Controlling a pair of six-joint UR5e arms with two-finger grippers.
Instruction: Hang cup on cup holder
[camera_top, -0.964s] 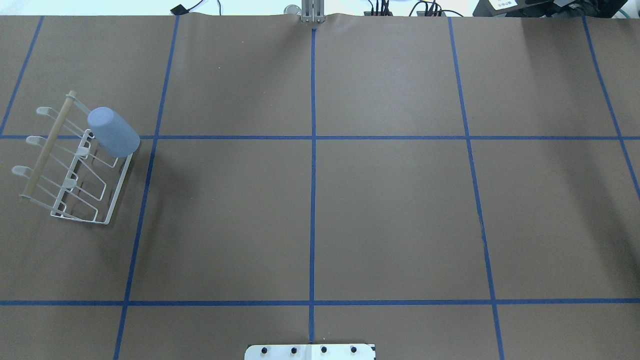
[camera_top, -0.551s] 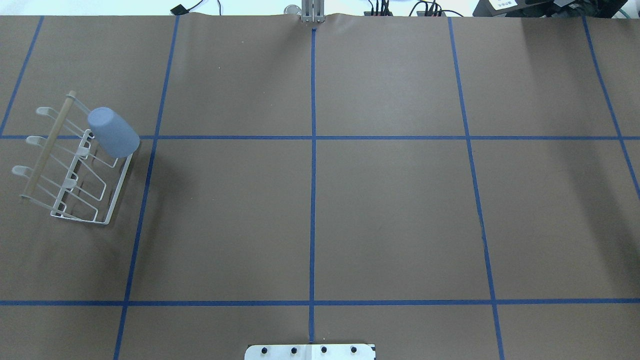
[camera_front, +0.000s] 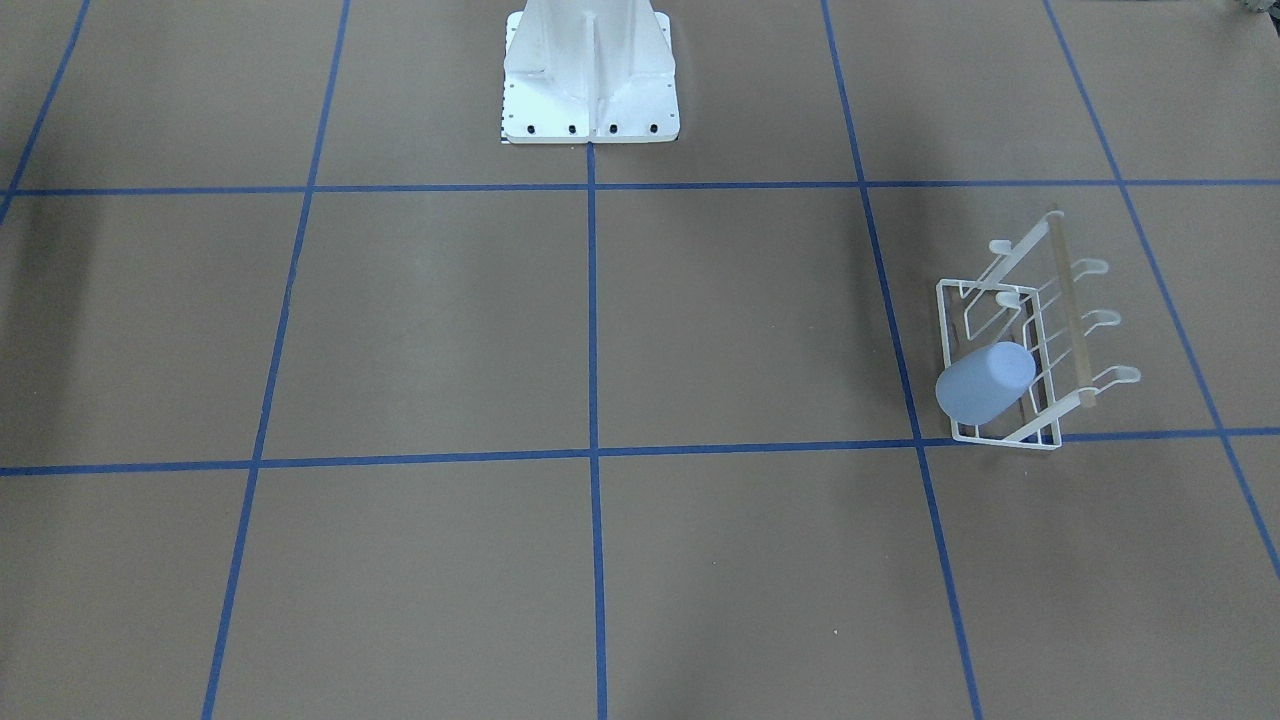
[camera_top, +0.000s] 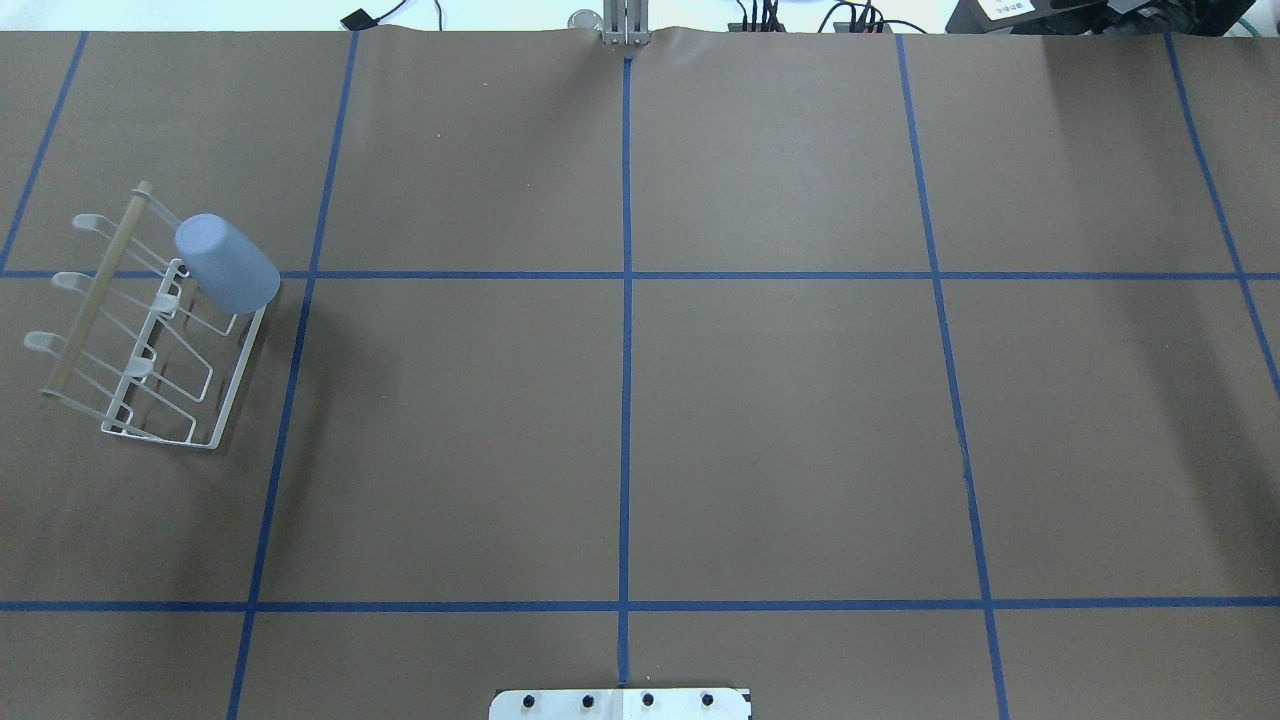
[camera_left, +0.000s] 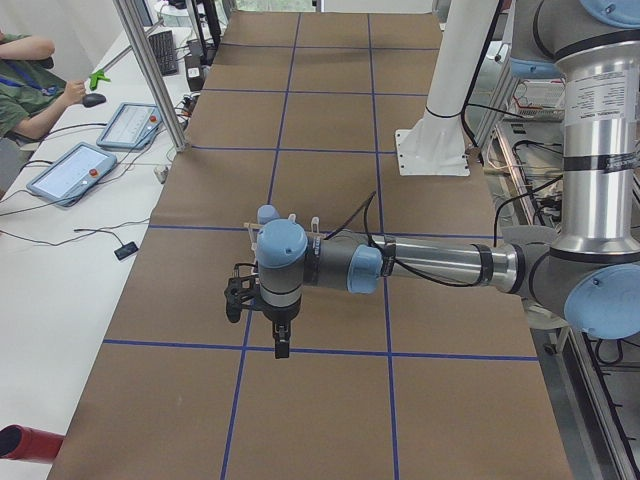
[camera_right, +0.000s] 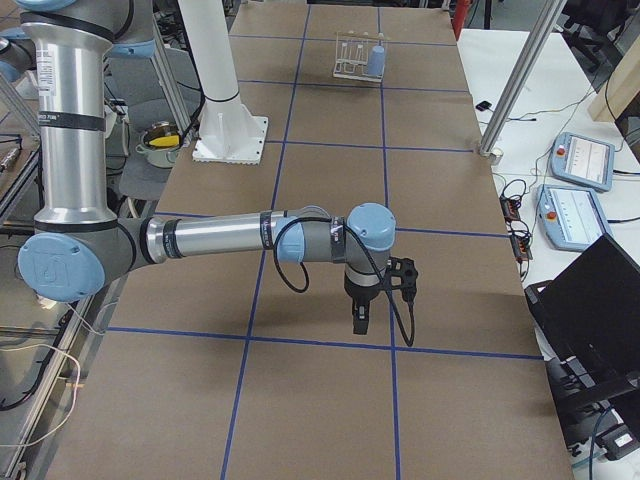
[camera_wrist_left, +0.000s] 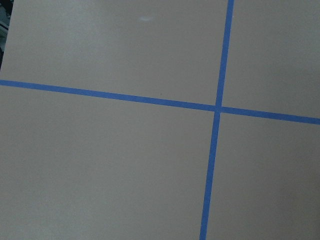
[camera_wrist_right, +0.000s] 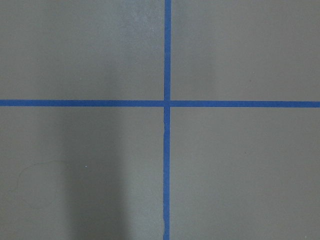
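Now the cup (camera_top: 228, 264) hangs tilted, base uppermost, over a prong of the cup holder (camera_top: 101, 285), and neither gripper touches it. In the left-end view, holder and cup lie just beyond the left gripper (camera_left: 283, 345), which points down above the table (camera_left: 330, 420). The right gripper (camera_right: 360, 322) hangs well apart from them, toward the table's other end. Whether either gripper's jaws are parted or closed I cannot tell.

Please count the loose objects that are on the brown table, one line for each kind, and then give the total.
cup, pale blue-grey: 1
cup holder, white wire with a wooden rod: 1
Total: 2
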